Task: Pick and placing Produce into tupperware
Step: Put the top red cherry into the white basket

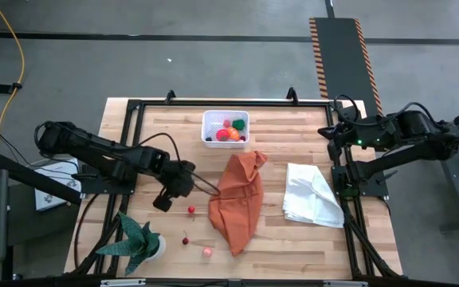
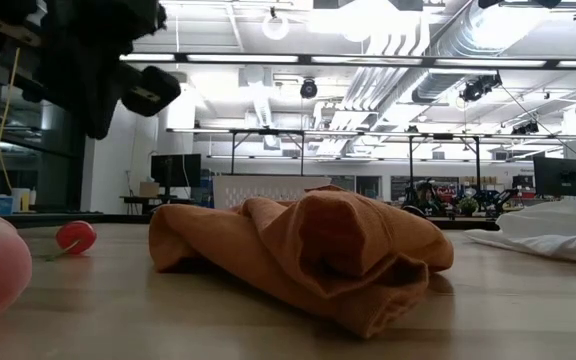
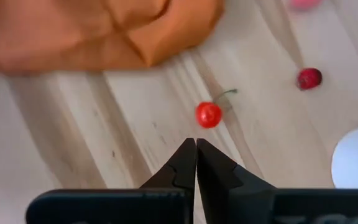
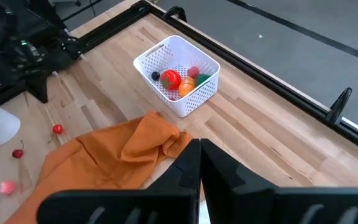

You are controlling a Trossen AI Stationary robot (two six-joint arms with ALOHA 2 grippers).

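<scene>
The left gripper (image 3: 196,149) hangs over the table just short of a red cherry-like piece (image 3: 208,114), its fingers clenched together on nothing. That piece lies on bare wood beside the edge of the orange cloth (image 1: 239,199); a darker red cherry (image 1: 185,240) and a pink piece (image 1: 207,252) lie nearer the front edge, close to the green spiky potted plant (image 1: 139,241). The white tub (image 1: 225,128) sits toward the back of the table, well apart from the loose pieces, and already holds several red, orange and green items. The right gripper (image 4: 199,167) waits at the right side of the table, also closed and empty, near the white cloth (image 1: 312,194). Risks, as judged: descending with the fingers shut would push the round cherry and set it rolling, possibly under the cloth fold. Its thin stem offers a poor hold, and a pinch off centre could squirt it sideways. The carry to the tub passes along the cloth, which a low gripper could snag and drag. The plant stands close to the two front pieces and could be knocked.
</scene>
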